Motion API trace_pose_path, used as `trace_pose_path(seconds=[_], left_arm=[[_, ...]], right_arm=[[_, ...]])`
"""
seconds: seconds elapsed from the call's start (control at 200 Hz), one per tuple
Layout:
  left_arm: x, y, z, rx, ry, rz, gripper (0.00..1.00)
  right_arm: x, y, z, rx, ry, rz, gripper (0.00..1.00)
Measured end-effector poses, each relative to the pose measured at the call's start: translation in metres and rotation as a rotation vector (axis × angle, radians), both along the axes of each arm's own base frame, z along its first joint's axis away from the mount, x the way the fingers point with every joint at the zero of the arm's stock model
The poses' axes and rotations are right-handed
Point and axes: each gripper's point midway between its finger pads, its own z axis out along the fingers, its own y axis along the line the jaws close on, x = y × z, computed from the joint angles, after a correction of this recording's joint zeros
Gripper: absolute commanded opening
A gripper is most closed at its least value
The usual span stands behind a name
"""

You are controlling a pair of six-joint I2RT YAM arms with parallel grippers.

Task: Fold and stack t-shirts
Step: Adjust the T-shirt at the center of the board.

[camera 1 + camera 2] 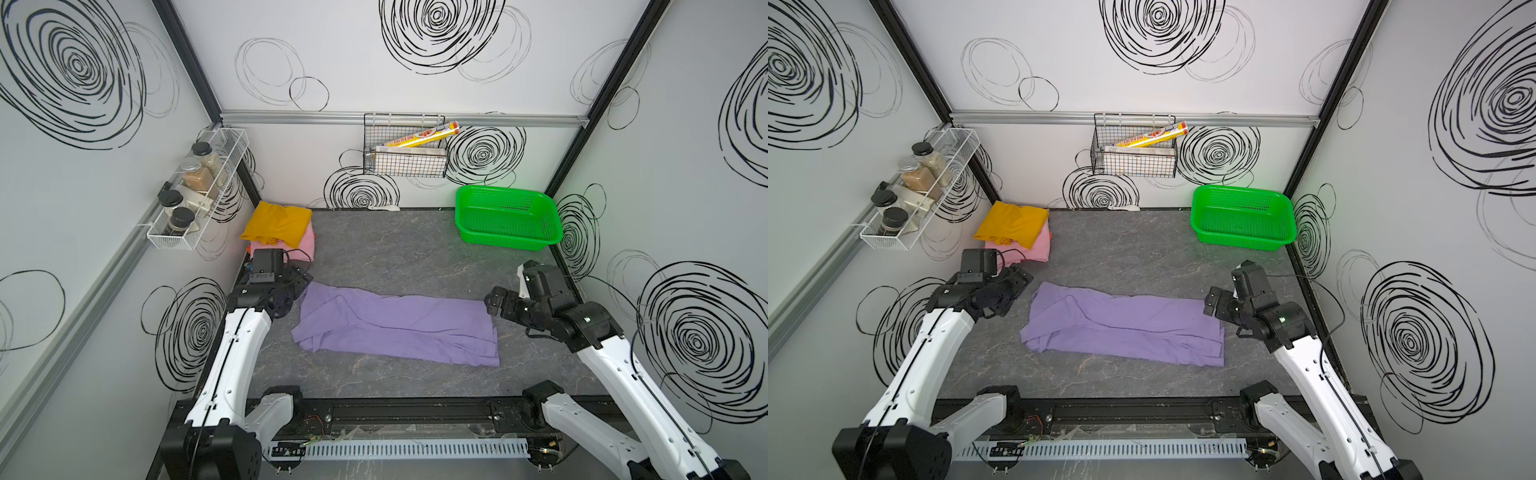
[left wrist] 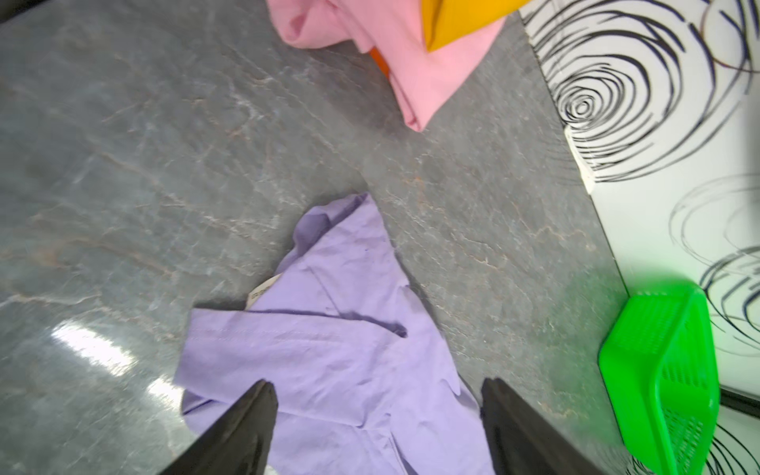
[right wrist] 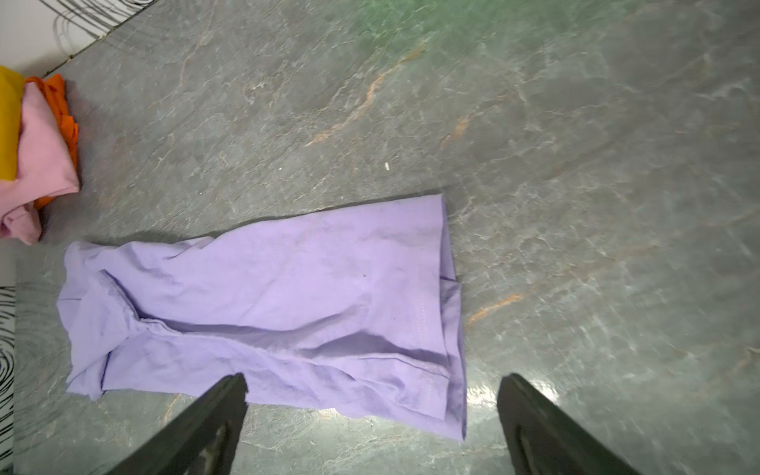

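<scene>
A lavender t-shirt (image 1: 395,328) (image 1: 1125,328) lies folded into a long, wrinkled strip across the middle of the grey table. My left gripper (image 1: 301,278) (image 2: 376,386) hovers open over the strip's left end, holding nothing. At the strip's right end my right gripper (image 1: 492,303) (image 3: 372,380) is open and empty too, with the hem corner (image 3: 448,403) between its fingers' lines. At the back left a mustard-yellow t-shirt (image 1: 276,224) (image 1: 1013,224) lies folded on a pink t-shirt (image 1: 299,245) (image 2: 411,61). An orange cloth edge (image 3: 61,115) shows under the pink one.
A green perforated basket (image 1: 507,218) (image 2: 658,370) stands at the back right corner. A white wire rack with jars (image 1: 199,187) hangs on the left wall. A black wire basket (image 1: 405,145) with long boxes hangs on the back wall. Walls close in on three sides.
</scene>
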Motion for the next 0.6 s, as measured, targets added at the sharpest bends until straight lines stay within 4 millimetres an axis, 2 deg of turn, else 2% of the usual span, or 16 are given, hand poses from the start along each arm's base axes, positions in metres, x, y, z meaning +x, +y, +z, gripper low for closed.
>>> trace_pose_path(seconds=[0.13,0.22,0.431,0.601], left_arm=[[0.02,-0.034,0.007,-0.029,-0.031,-0.113,0.98],[0.025,-0.062,0.005,-0.044,-0.03,-0.197,0.99],[0.016,-0.116,-0.009,-0.076,-0.001,-0.338,0.99],[-0.001,-0.143,-0.043,-0.099,0.072,-0.398,0.99]], right_arm=[[0.012,0.025,0.0,0.071,0.0,0.089,1.0],[0.019,0.041,0.001,0.126,0.002,0.145,1.0],[0.029,0.072,-0.01,0.219,0.061,0.259,0.98],[0.024,0.084,-0.024,0.272,0.107,0.305,0.97]])
